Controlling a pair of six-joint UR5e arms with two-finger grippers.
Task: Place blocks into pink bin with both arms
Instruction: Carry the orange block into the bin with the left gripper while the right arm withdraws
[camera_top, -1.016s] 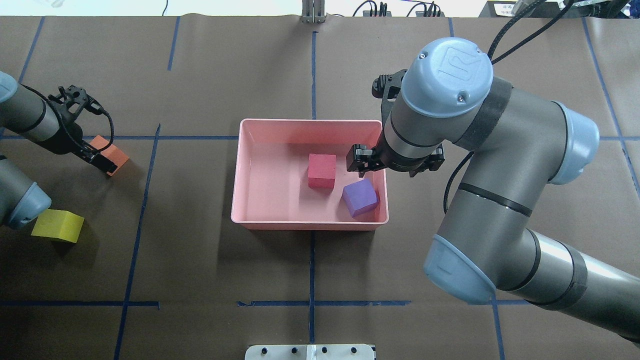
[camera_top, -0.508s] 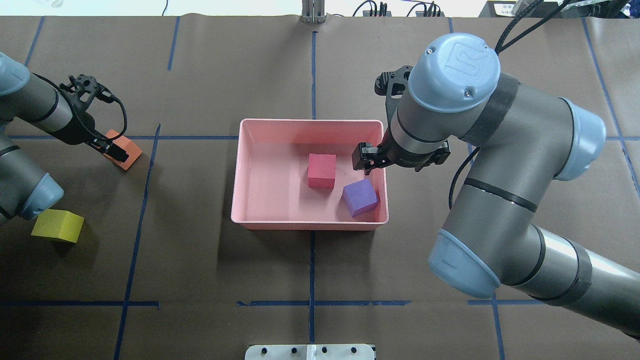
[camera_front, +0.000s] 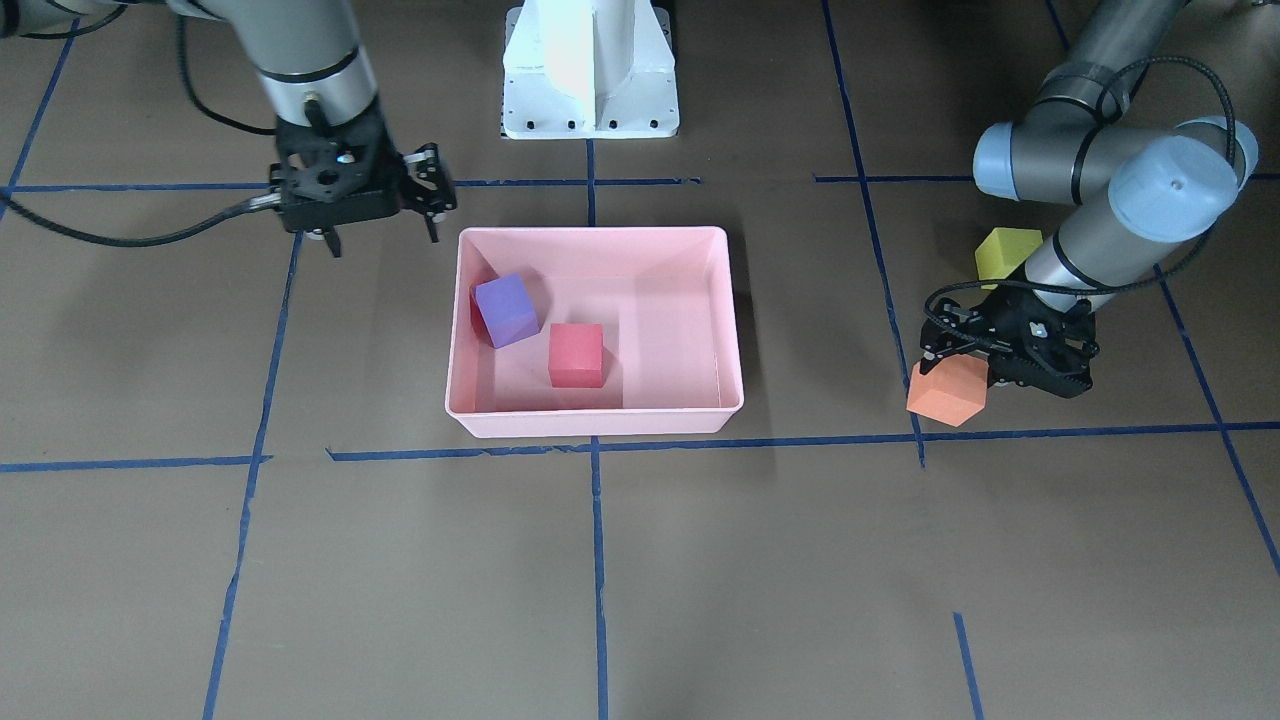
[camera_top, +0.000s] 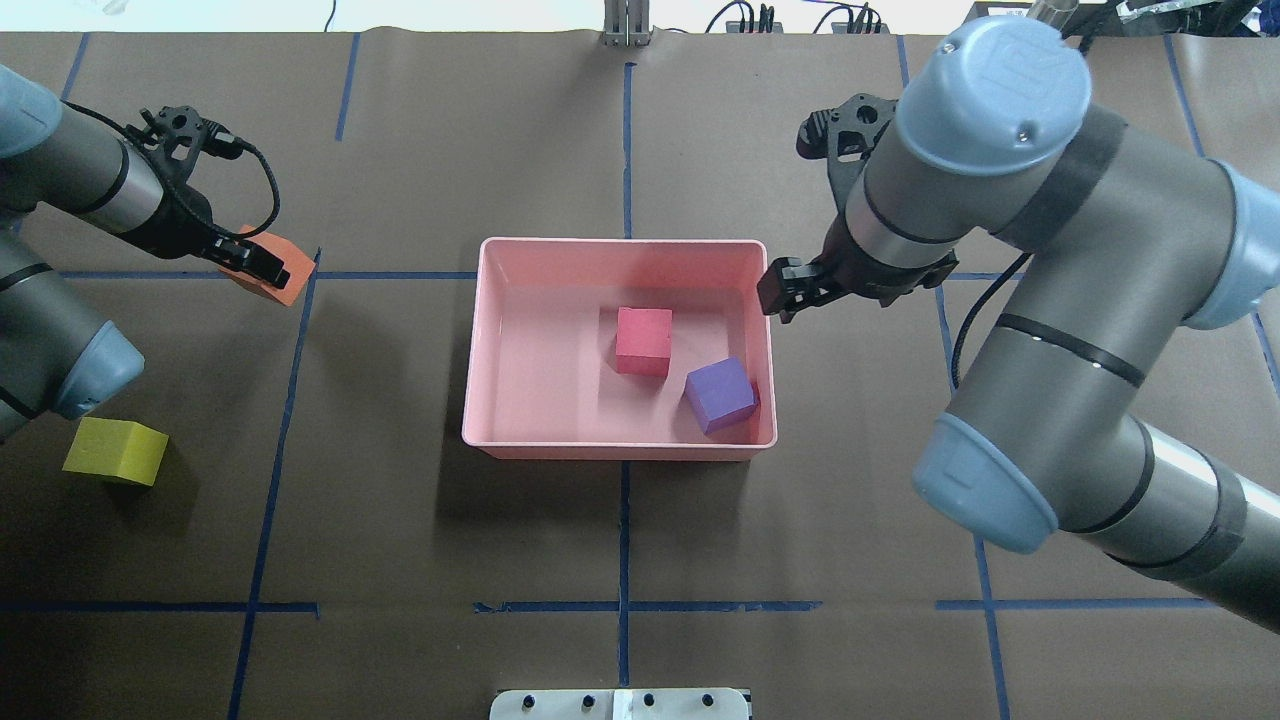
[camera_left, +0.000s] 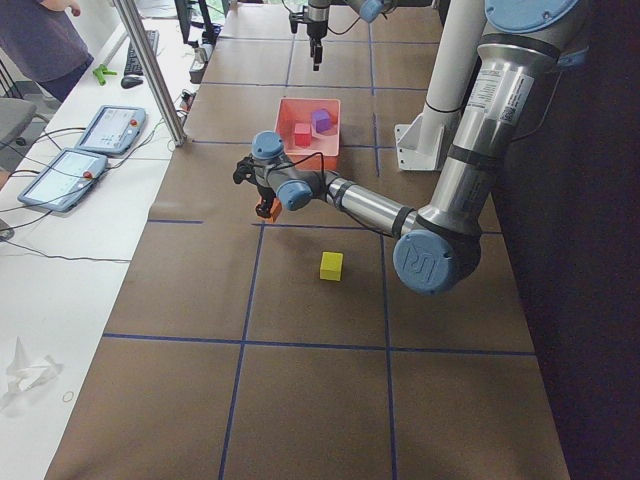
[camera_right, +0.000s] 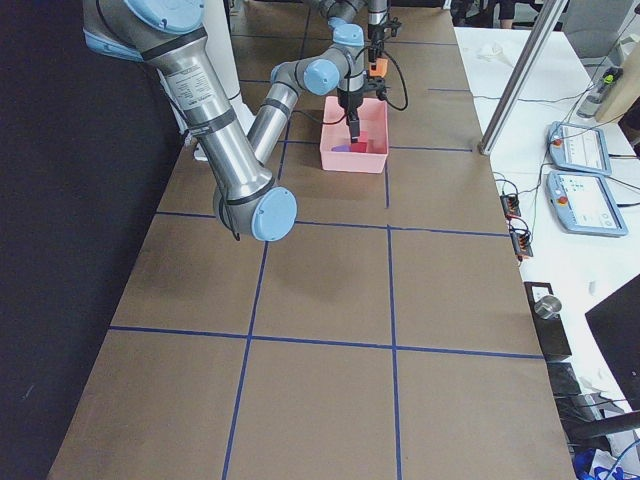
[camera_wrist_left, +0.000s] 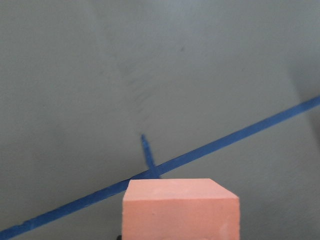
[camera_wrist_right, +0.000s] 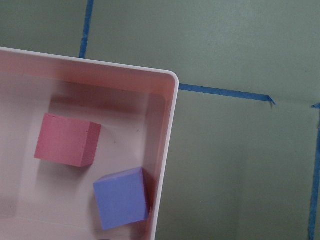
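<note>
Halfway home: counting red block (camera_top: 643, 341) and purple block (camera_top: 719, 394) down inside pink bin (camera_top: 620, 245), purple tucked toward 4 o'clock. Clamped on orange block (camera_top: 275, 270), lifted and turned corner-on, with left gripper (camera_top: 255, 262) out at 9 o'clock of the bin. Left to fetch: yellow-green block (camera_top: 115, 451), on the table (camera_top: 450, 560) at 8 o'clock. Hanging right gripper (camera_front: 385, 238) spread and empty, just outside the rim at 2 o'clock. Set with bin's long axis 9-to-3, open side up.

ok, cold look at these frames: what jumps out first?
The pink bin at the middle of the table, with the red block and the purple block already in it. Then the left gripper, shut on the orange block on the robot's left, with the yellow-green block lying loose nearer the robot. The right gripper hangs open and empty just outside the bin's right rim.
</note>
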